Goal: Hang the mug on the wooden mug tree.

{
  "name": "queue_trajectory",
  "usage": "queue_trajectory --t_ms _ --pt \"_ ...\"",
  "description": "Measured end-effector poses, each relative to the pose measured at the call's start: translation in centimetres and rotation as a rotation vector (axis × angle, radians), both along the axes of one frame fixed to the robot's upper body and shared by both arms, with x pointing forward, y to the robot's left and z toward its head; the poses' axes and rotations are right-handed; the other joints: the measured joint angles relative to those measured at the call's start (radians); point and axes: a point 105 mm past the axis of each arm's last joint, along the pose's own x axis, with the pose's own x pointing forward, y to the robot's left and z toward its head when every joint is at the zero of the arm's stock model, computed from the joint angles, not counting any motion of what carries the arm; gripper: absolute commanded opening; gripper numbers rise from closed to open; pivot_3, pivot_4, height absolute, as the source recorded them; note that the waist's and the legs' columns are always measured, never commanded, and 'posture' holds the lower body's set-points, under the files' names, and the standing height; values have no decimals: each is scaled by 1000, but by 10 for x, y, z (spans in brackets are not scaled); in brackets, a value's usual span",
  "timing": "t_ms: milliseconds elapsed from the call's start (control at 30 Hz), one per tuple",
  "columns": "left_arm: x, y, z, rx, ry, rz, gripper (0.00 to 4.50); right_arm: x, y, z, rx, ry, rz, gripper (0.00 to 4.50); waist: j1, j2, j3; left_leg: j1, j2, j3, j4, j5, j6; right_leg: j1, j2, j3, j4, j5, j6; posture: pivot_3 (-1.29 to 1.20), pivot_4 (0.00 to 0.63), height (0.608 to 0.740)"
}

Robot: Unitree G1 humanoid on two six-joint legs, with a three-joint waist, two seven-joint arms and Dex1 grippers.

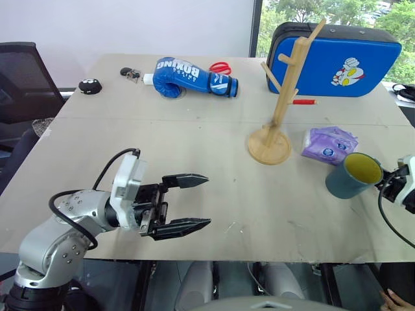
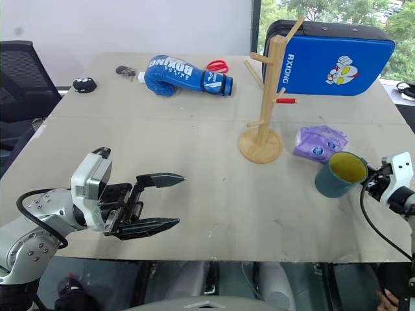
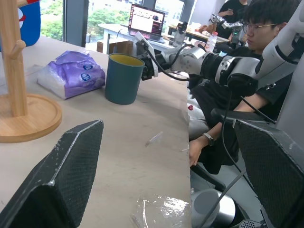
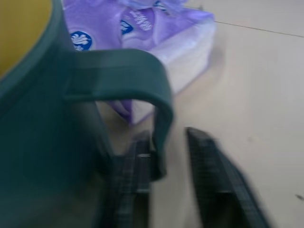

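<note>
The teal mug point(image 1: 353, 175), yellow inside, stands upright near the table's right edge, beside a purple tissue pack. My right gripper point(image 4: 164, 156) reaches it from the right and is closing on its handle point(image 4: 156, 95), one finger inside the loop and one outside. The wooden mug tree point(image 1: 279, 110) stands on its round base point(image 1: 269, 148) a little left of the mug and farther back, with bare pegs. My left gripper point(image 1: 206, 201) hovers open over the table's near left part, pointing right, nothing between its fingers.
A purple tissue pack point(image 1: 329, 144) lies between mug and tree base. A blue boxing glove point(image 1: 188, 76), red scissors point(image 1: 220, 67) and a blue pad point(image 1: 337, 61) sit at the back. A person point(image 3: 247, 28) sits beyond the table's near edge, at the right.
</note>
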Motion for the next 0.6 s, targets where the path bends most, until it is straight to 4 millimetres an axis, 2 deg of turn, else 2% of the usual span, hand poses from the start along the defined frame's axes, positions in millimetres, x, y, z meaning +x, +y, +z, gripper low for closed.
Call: queue_trajectory --t_ms 200,367,500,600 --pt "2 0 0 0 2 15 4500 0 3 1 15 -8 19 55 3 0 0 0 0 0 0 0 0 0 0 0 0 0 0 0 150 740" --pt "3 0 0 -10 1 24 4500 -10 7 7 11 -29 30 55 3 1 0 0 0 0 0 0 0 0 0 0 0 0 0 0 150 740" --pt "5 -2 2 -21 -9 30 4500 -16 13 24 -3 -75 38 55 3 1 0 0 0 0 0 0 0 0 0 0 0 0 0 0 150 740" --pt "7 -2 5 -29 -22 35 4500 -21 33 49 -43 -117 108 55 -1 2 1 0 0 0 0 0 0 0 0 0 0 0 0 0 150 740"
